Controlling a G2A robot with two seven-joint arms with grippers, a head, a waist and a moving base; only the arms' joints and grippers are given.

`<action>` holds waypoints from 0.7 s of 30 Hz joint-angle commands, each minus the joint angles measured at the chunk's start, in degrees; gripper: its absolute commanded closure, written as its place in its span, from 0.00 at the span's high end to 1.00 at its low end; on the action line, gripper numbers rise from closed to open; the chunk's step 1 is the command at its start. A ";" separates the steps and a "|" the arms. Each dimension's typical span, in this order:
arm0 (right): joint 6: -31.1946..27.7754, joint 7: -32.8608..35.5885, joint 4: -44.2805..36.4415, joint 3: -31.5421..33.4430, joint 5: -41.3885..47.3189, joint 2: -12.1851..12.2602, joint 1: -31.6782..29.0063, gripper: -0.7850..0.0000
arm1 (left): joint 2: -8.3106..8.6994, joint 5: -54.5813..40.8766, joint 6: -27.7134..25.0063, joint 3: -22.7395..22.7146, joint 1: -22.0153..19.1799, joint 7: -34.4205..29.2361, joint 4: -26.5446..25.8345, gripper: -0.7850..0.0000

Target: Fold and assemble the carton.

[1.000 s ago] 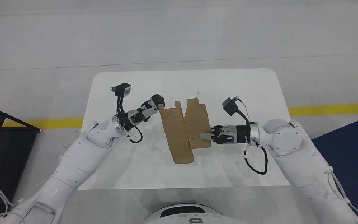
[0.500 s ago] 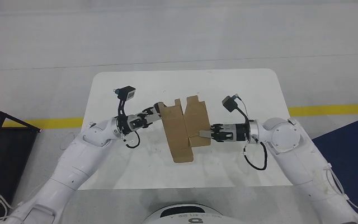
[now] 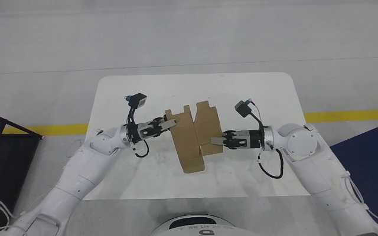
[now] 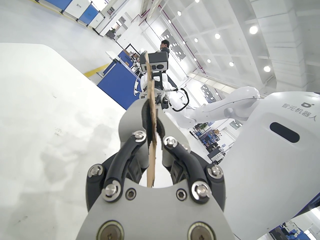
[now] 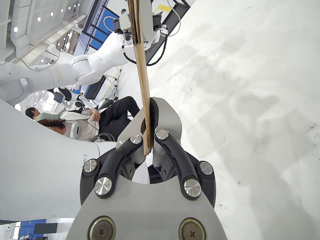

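Carton (image 3: 192, 138) is the one thing over the white table (image 3: 260, 88), a broad top with rounded corners and faint grey scuffs. It is held between the two arms above the table's middle. Whether its near end touches the surface I cannot tell.

It is a flat, unassembled blank of plain brown corrugated board. From above it reads as two long panels side by side, joined along a crease and set slightly askew to the table's edges. The panel on the robot's left reaches farther toward the robot, while the one on the right stops short, so the near edge is stepped. Short flaps divided by narrow notches run along the far edge. In both wrist views the board shows edge-on as a thin straight strip with its fluted core visible.

The left tool (image 3: 171, 123) is closing on the far left corner of the blank, and its dark pads (image 4: 146, 126) are not yet pressed against both faces of the board. The right tool (image 3: 215, 142) comes in from the opposite side and pinches the right-hand panel's outer edge near its near end, with the board squeezed between its fingers.
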 commanded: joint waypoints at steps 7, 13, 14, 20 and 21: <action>-1.18 -1.00 0.06 -0.52 1.53 -0.05 0.21 1.00 | -0.89 -3.70 0.00 -2.40 0.02 1.23 3.36 0.00; -5.23 -4.65 1.03 1.00 5.24 -0.05 -1.13 1.00 | -2.85 -7.08 0.03 -2.28 -0.05 9.63 7.10 0.00; -5.63 -5.47 1.14 1.14 5.74 -0.08 -1.32 1.00 | -3.19 -7.28 0.48 -2.11 -0.13 11.48 7.82 0.00; -3.57 -11.29 1.59 -0.31 0.36 -0.58 -0.51 1.00 | -5.27 -7.41 5.46 -0.53 -0.48 21.53 7.66 0.00; -3.19 -12.19 1.30 -0.99 -0.63 -0.73 -0.41 1.00 | -5.56 -7.14 6.41 -0.28 -0.51 22.74 7.25 0.00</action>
